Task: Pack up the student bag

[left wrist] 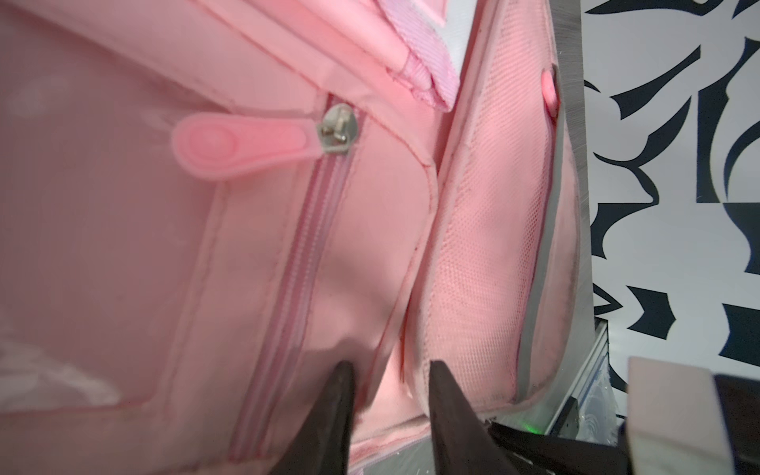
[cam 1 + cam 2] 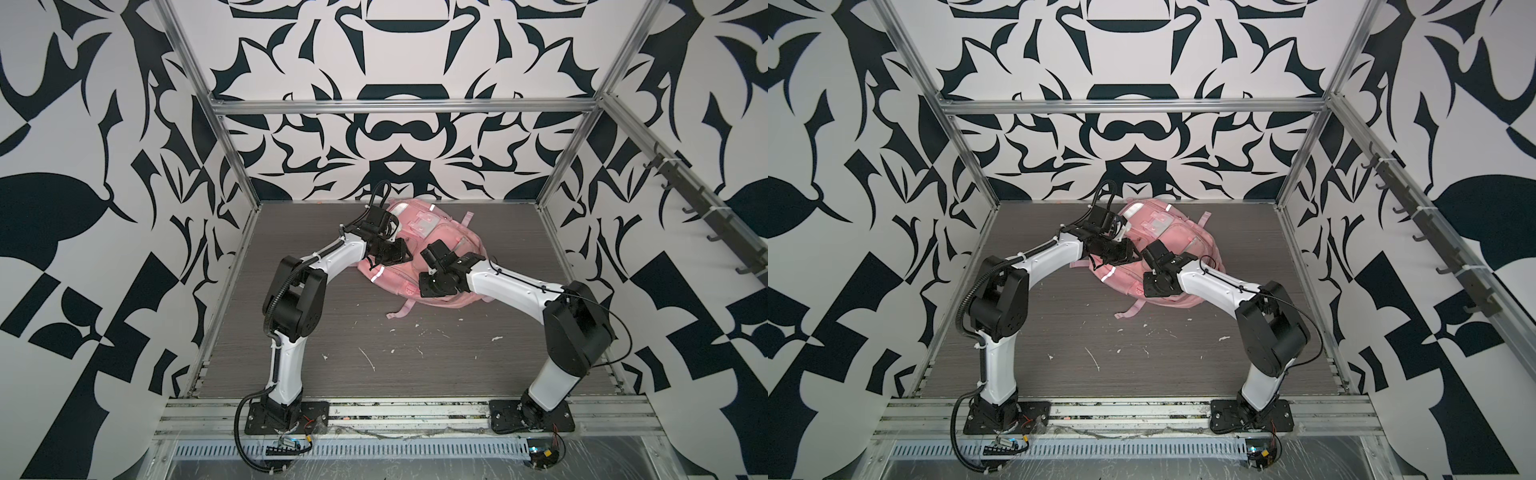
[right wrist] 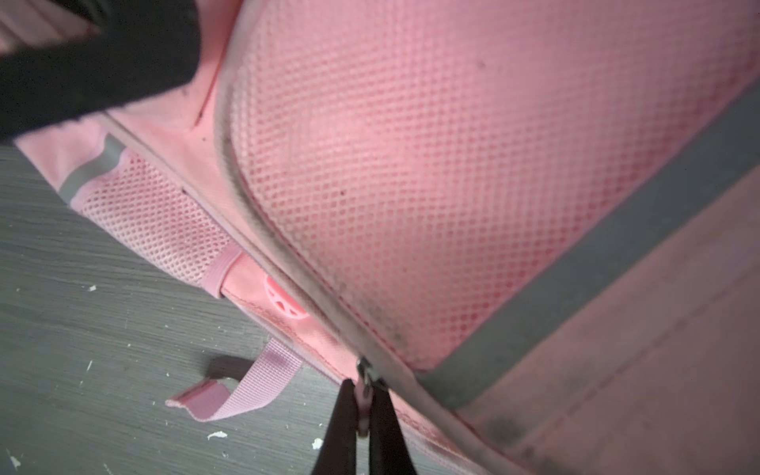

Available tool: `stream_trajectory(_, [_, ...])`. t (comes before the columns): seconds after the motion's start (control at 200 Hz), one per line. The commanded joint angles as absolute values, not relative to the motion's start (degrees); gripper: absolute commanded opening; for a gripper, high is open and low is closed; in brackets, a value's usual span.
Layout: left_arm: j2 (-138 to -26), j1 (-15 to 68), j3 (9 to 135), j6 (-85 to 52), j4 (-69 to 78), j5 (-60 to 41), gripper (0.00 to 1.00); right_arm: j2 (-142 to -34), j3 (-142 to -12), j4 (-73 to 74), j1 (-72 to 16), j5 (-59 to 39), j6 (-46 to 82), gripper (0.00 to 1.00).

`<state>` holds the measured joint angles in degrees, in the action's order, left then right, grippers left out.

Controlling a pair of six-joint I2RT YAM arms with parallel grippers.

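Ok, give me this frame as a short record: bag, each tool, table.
bag: pink backpack lying on the far half of the table
left tool: tips apart with bag fabric between them; grip unclear
right tool: shut on a pink zip pull at the bag's edge
table litter: small white scraps in front of the bag

The 2 arms, left arm (image 2: 286, 365) and right arm (image 2: 548, 382), have smooth white shells dotted with small screws, joined by boxy matte-black joint housings. Each stands on a black base plate (image 2: 316, 413) on the metal rail at the lower edge of both top views. A ribbed black hose (image 2: 237, 426) climbs the left arm under white ties. A thin black cable (image 2: 622, 334) loops off the right. The fingers (image 1: 335, 415) are dark, tapering wedges.
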<state>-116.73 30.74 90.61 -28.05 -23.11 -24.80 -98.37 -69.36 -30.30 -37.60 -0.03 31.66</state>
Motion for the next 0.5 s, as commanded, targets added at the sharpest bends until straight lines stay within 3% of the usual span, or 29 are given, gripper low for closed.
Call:
stream_trajectory(0.0, [-116.0,32.3,89.8,-27.6,-26.6,-27.5,0.41,-94.8,-70.9,-26.9,-38.9,-3.5,29.4,0.0])
stream_trajectory(0.18, [-111.0,32.7,86.0,-26.8,-26.8,-27.0,0.52,-93.5,-70.0,-28.3,-38.9,-3.3,28.0,0.0])
stream_trajectory(0.495, [-108.1,36.5,79.2,-28.5,-26.6,-26.2,0.53,-92.2,-68.7,-28.8,-38.8,-3.9,26.3,0.0])
